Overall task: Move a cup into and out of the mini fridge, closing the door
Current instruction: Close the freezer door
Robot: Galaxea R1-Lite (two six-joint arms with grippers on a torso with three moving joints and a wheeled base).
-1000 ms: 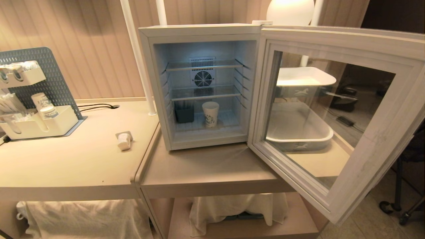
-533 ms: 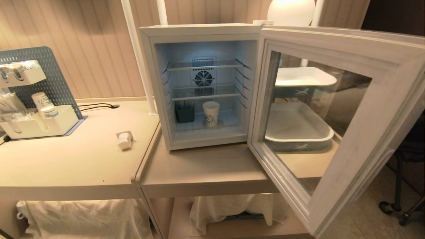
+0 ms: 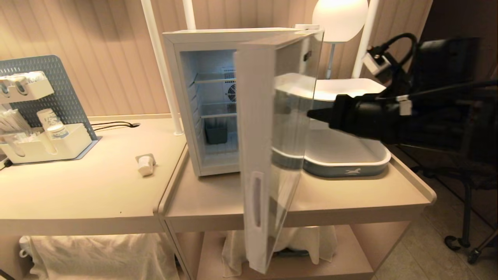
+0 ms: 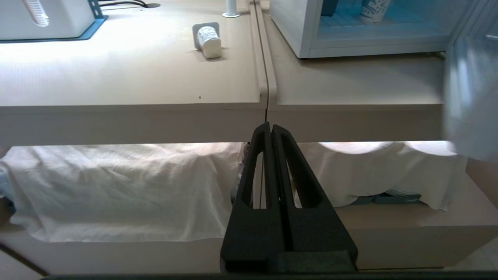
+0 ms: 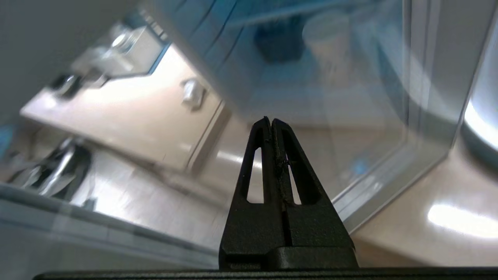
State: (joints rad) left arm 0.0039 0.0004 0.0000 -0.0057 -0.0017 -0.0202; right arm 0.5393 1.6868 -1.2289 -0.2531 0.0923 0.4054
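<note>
The white mini fridge (image 3: pixel 183 77) stands on the right table with its glass door (image 3: pixel 253 116) about half shut, edge-on to me. My right gripper (image 3: pixel 309 114) is shut and empty, its tip at the outer face of the door's glass (image 5: pixel 350 136). The small squat white cup (image 3: pixel 145 165) lies on its side on the left table, also seen in the left wrist view (image 4: pixel 209 39). A taller blue-printed paper cup (image 4: pixel 373 9) stands on the fridge floor. My left gripper (image 4: pixel 271 125) is shut and empty, parked low before the tables' front edge.
A dark bin (image 3: pixel 216 134) sits inside the fridge. Two white trays (image 3: pixel 350 155) lie right of the fridge behind the door. A white organizer (image 3: pixel 42 144) with paper cups stands at the far left. A wheeled chair (image 3: pixel 467 171) is at the right.
The door has swung from wide open to about half shut. My right arm has come into view from the right, on the outer side of the door's glass.
</note>
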